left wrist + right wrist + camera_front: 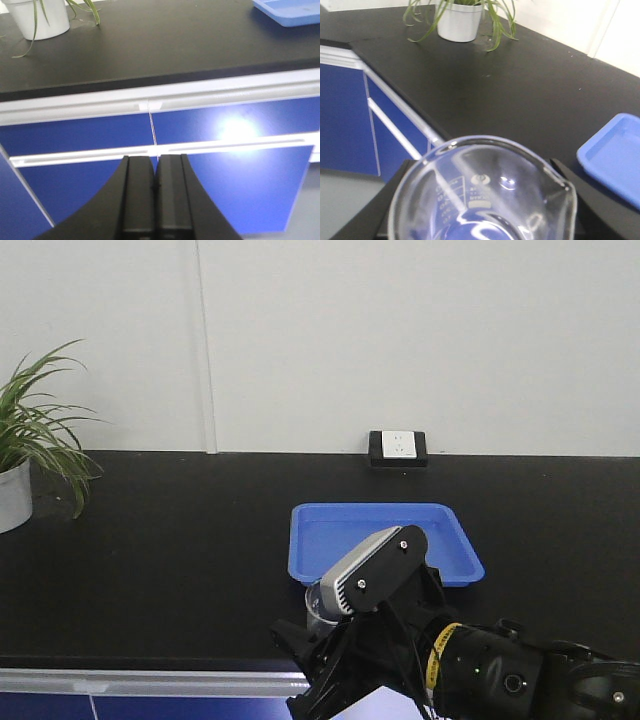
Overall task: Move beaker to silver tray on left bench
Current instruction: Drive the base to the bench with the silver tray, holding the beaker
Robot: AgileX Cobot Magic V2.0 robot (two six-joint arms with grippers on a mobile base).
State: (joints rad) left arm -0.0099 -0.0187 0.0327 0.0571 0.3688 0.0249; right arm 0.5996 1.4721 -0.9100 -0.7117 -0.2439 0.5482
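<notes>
Beaker is clamped in the right gripper, near the black bench's front edge, with the blue tray at 1 o'clock. Left gripper is pinched closed and empty. Silver tray isn't in view. Smooth glass could slip mid-swing and smash.

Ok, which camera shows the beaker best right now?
Right wrist: the beaker fills the lower frame, rim, spout and graduations clear. The front view shows only a sliver beside the arm; left wrist shows none.

Beaker before tray, plant far left, socket behind.
</notes>
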